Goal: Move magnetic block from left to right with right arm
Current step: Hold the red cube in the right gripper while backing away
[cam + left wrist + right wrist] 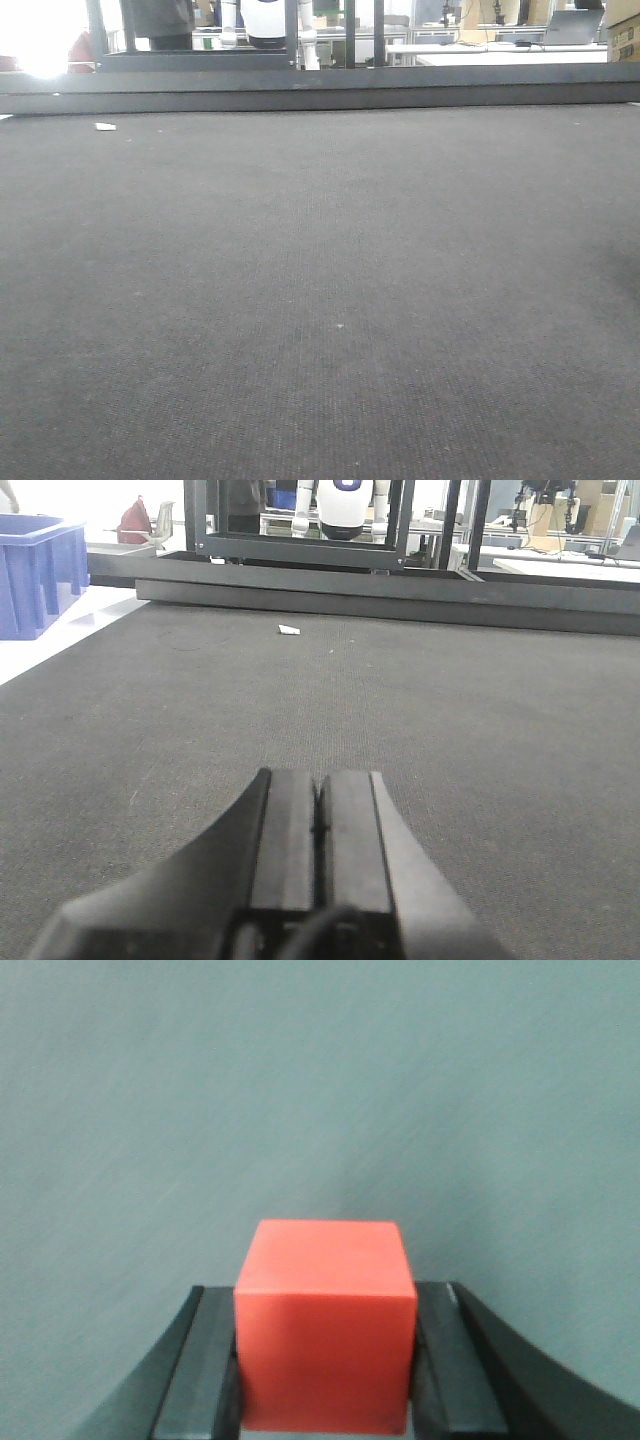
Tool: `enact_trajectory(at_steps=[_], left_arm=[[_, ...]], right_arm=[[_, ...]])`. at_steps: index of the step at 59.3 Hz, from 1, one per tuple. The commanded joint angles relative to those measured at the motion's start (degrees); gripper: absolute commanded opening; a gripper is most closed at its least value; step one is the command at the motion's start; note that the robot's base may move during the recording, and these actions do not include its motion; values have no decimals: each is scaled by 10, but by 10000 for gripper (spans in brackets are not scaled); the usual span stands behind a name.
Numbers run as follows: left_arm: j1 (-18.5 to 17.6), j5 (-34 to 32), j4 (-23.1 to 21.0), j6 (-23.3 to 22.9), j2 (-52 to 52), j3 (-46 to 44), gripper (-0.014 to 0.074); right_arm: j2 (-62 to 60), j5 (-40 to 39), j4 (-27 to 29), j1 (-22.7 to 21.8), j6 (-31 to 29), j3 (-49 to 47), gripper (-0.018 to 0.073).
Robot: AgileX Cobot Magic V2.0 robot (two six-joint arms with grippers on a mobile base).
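Note:
In the right wrist view the magnetic block (325, 1325), a plain red cube, fills the space between the two black fingers (200, 1380) of my right gripper (325, 1360), and both pads press against its sides. Grey mat lies behind it, blurred. My left gripper (320, 790) shows in the left wrist view low over the dark mat (400, 700), its pads pressed together with nothing between them. The front view holds neither gripper nor the block.
A small white scrap (289, 630) lies on the mat near its far edge; the same scrap (105, 126) shows at the far left in the front view. A dark rail (320, 92) borders the mat's back. A blue bin (35, 575) stands off the mat's left side.

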Motion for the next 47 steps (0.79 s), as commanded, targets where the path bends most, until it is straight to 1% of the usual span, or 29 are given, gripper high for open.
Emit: enact_trajectory(at_steps=[1, 7, 22, 36, 47], left_arm=[[-3, -51, 0, -2, -4, 5, -116], [-3, -51, 0, -2, -4, 5, -116], [-3, -51, 0, -2, -4, 5, -116], [-3, -51, 0, -2, -4, 5, -116], [-3, -51, 0, -2, -4, 5, -116]], right_arm=[[-43, -117, 6, -18, -53, 16, 275], [-73, -168, 6, -19, -77, 44, 275], [-194, -254, 5, -19, -77, 110, 275], [-322, -256, 5, -19, -71, 154, 275], [-390, -225, -1, -19, -29, 159, 275]])
